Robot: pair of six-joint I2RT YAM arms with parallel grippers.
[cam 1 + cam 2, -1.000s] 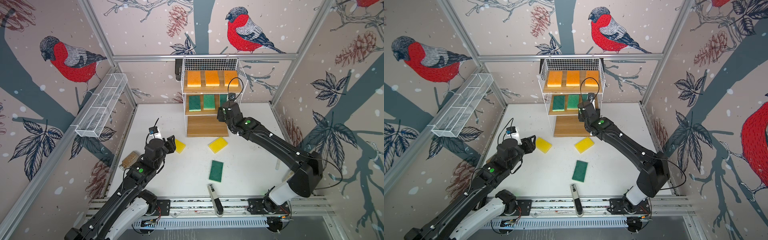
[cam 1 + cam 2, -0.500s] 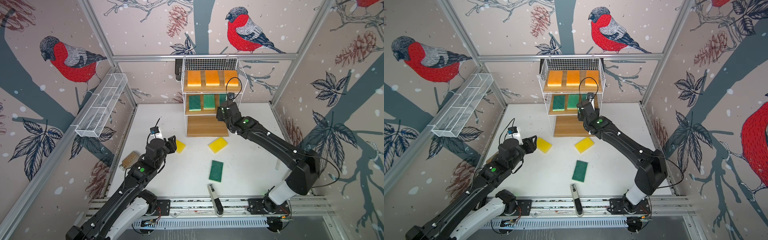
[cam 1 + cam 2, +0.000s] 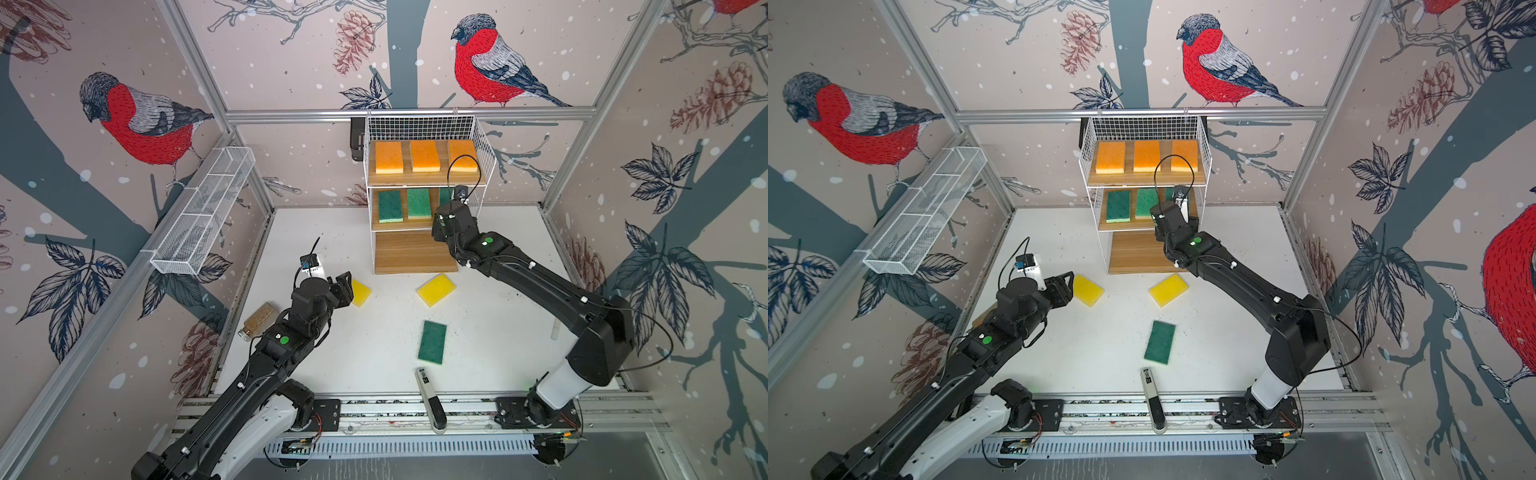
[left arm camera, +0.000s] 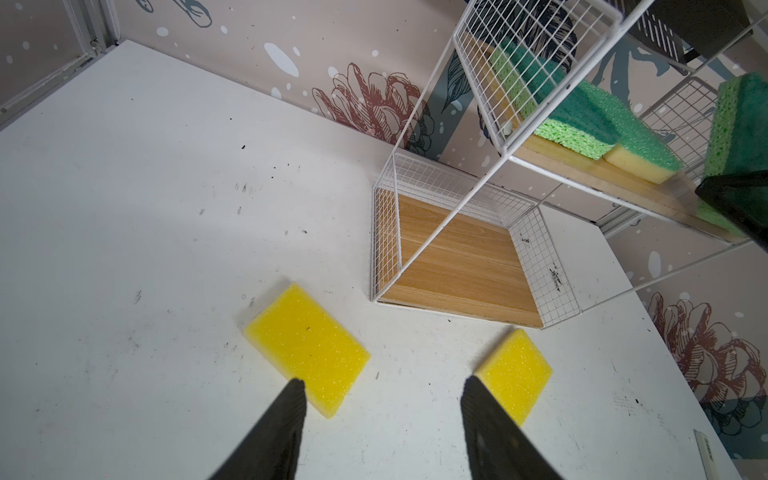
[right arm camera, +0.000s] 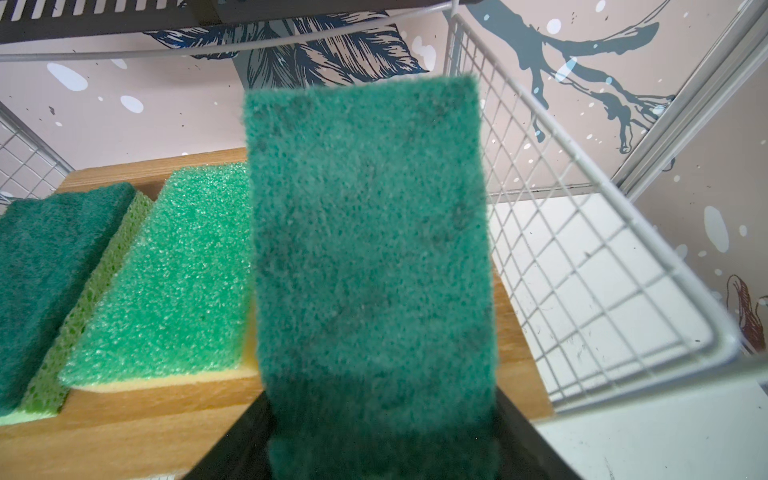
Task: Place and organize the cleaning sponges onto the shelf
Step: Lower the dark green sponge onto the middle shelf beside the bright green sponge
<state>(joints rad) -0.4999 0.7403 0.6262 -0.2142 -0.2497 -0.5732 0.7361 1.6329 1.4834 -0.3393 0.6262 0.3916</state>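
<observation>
The green sponge, pinched in the right jaws, hangs tilted over the shelf's middle board beside a green neighbour. It is best lowered flat and parallel, clear of the wire wall, then released. The left jaws are spread near a yellow sponge on the surface.

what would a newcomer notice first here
The wire shelf at the back carries three orange sponges on its top board. The right gripper holds a dark green sponge over the middle board, while two yellow sponges lie on the table by the open left gripper.
</observation>
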